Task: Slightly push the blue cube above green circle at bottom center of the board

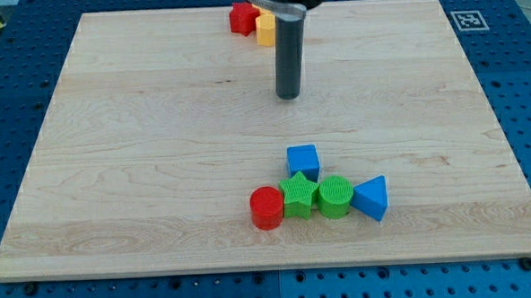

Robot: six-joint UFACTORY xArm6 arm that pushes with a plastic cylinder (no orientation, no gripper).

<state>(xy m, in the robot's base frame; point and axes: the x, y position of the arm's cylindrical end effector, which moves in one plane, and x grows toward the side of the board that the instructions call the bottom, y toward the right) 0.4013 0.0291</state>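
The blue cube sits at the board's bottom centre, just above the green star and up-left of the green circle. My tip rests on the board well above the blue cube, toward the view's top, apart from every block. A red circle touches the green star's left side. A blue triangle lies right of the green circle.
A red block and a yellow block sit at the board's top edge, partly hidden behind the arm. The wooden board lies on a blue perforated table. A marker tag sits at the top right corner.
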